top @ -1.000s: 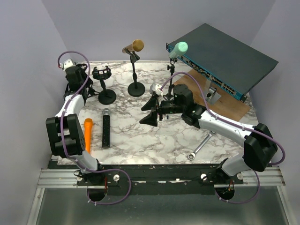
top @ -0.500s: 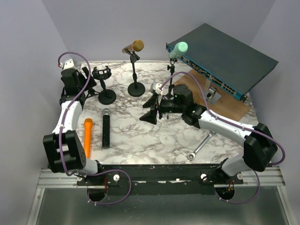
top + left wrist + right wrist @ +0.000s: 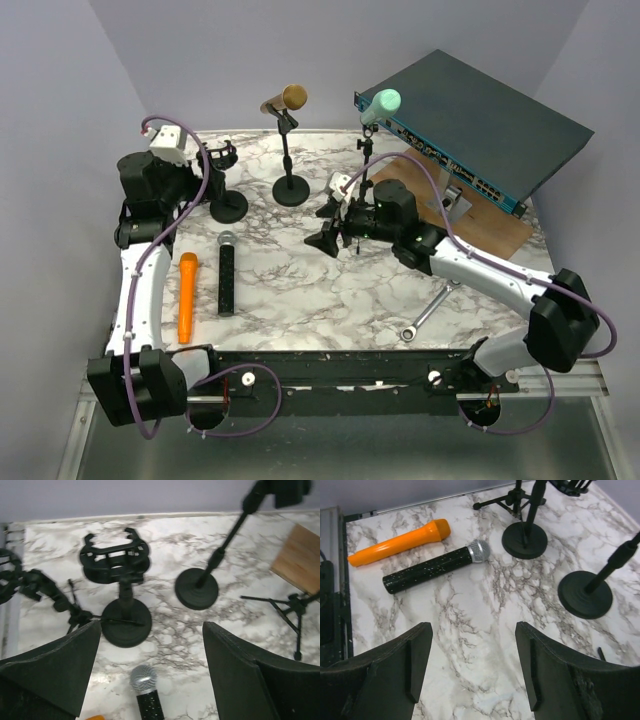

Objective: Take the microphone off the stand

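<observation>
Two microphones sit clipped on stands [image 3: 288, 160] at the far side of the table [image 3: 300, 290]: the gold microphone [image 3: 286, 98] and the mint microphone [image 3: 381, 102]. Each looks rigid, smooth and fairly weighty, best pinched across the barrel below the head. The left gripper [image 3: 150, 650] and right gripper [image 3: 472, 630] both hang spread and empty.

We see a loose microphone [image 3: 187, 297] lying just left of a second microphone [image 3: 226, 274] on the table [image 3: 300, 290]; a stand [image 3: 228, 206] is behind them; a wrench [image 3: 427, 313] lies far right.
</observation>
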